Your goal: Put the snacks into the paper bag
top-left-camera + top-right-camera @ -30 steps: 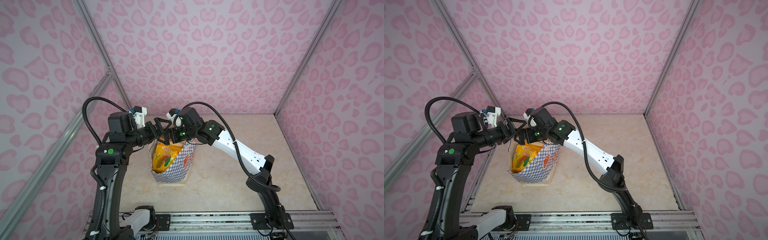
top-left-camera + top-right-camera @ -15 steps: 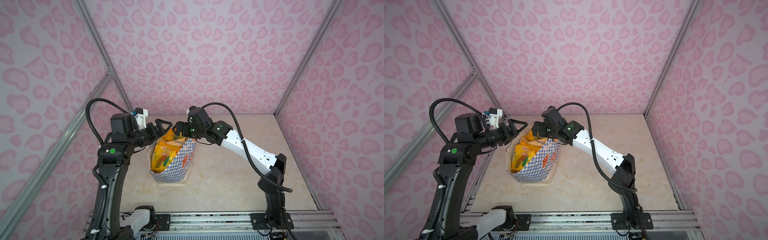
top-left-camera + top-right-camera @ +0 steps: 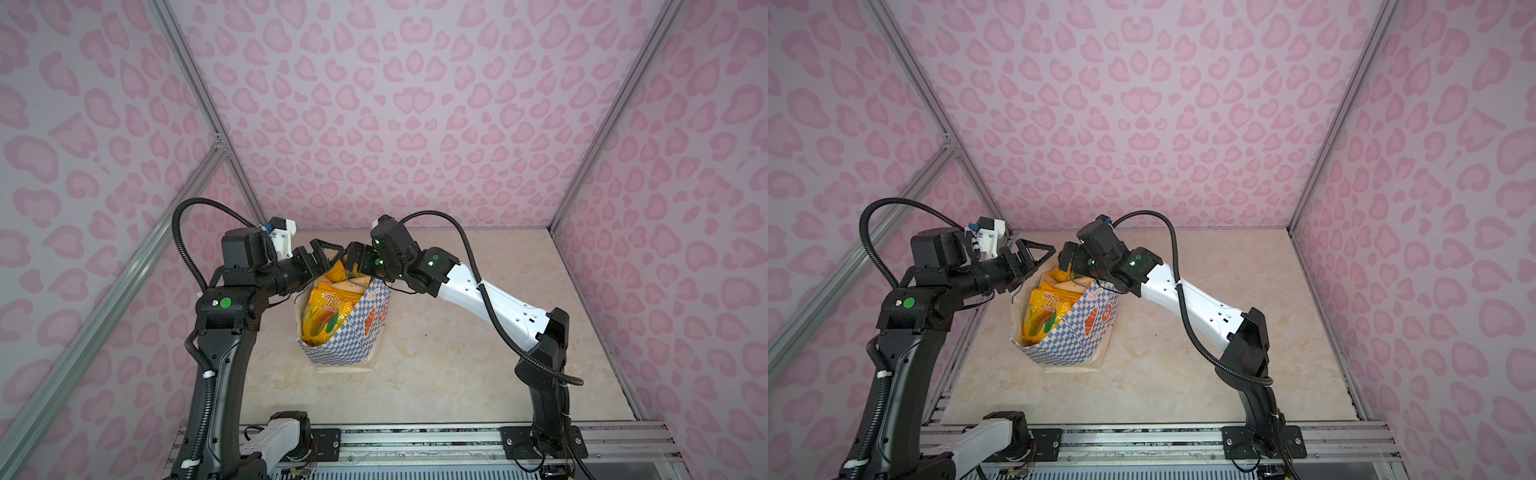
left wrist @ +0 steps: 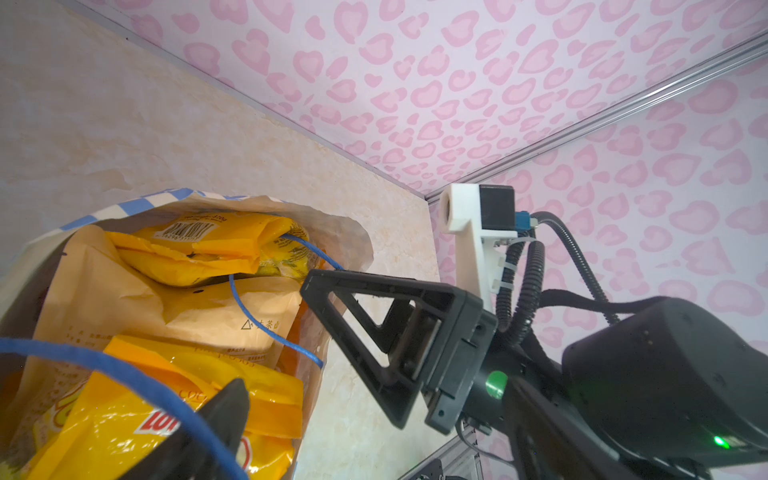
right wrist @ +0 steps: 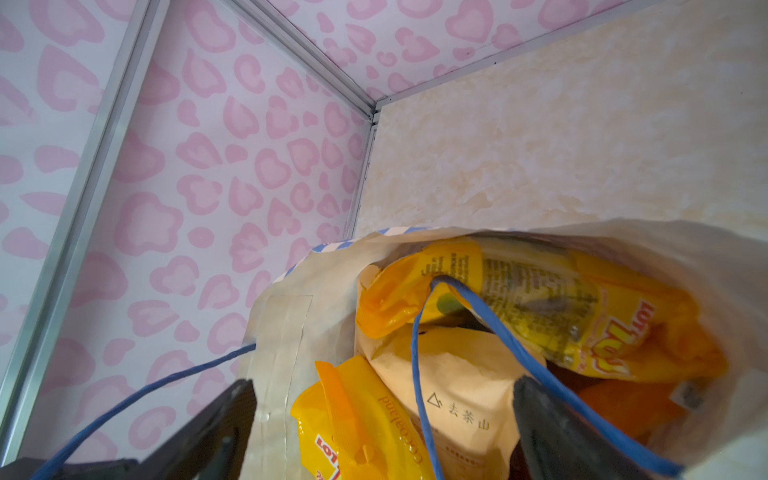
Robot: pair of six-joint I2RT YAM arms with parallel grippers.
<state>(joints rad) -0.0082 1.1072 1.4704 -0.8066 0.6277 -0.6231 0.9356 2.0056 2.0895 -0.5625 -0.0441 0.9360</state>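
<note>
The paper bag stands upright left of the table's middle, its mouth open. The snacks fill it: yellow and orange packets and a tan pouch. My left gripper hangs open over the mouth's far end. My right gripper faces it, also open and empty. In the right wrist view one finger lies outside the bag's wall and the other over the packets. A blue cord handle loops between the fingers.
The beige marble table stretches to the right of the bag. Pink-patterned walls with aluminium posts close in on three sides, the left wall near the bag. A metal rail with both arm bases runs along the front edge.
The right arm's wrist and elbow have swung to the right, mostly in the first half second. The left gripper has barely moved. Both stay open; the bag has kept its place.
</note>
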